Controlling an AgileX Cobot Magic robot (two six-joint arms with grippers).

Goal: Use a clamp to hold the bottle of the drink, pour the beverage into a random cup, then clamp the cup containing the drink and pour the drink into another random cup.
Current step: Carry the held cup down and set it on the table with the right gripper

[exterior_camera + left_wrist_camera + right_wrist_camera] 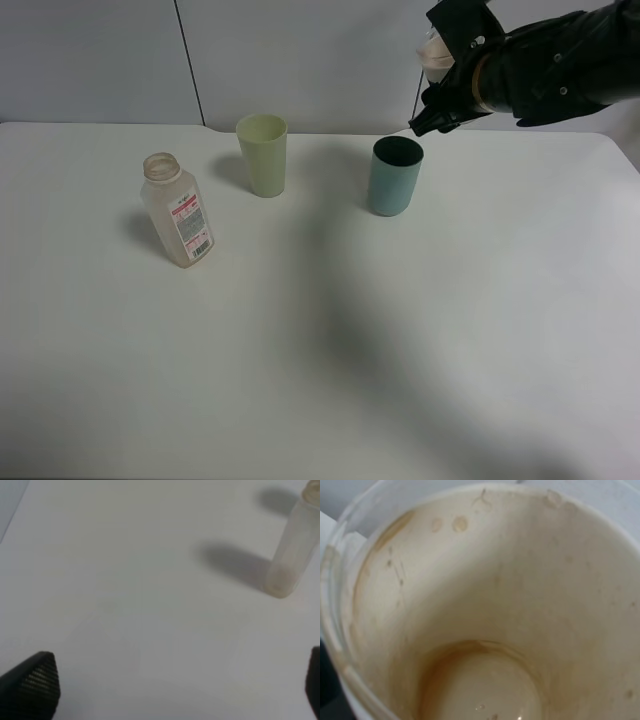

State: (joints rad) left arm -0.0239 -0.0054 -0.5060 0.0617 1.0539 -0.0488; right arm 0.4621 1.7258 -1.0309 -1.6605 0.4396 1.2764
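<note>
My right gripper (447, 78) hangs at the back right, shut on the paper cup (436, 52), which it holds tilted above and just right of the teal cup (396, 177). In the right wrist view, the cup's pale inside (520, 595) fills the picture, with brownish stains on its wall and bottom. The teal cup stands upright on the table. The clear bottle (179, 210) (292, 550), uncapped and with a white and red label, stands at the left. My left gripper (172, 692) is open over bare table, well apart from the bottle, and is not seen in the high view.
A pale yellow-green cup (263, 153) stands upright between the bottle and the teal cup. The white table (330, 350) reaches back to a grey wall, and the right arm's shadow falls across its middle.
</note>
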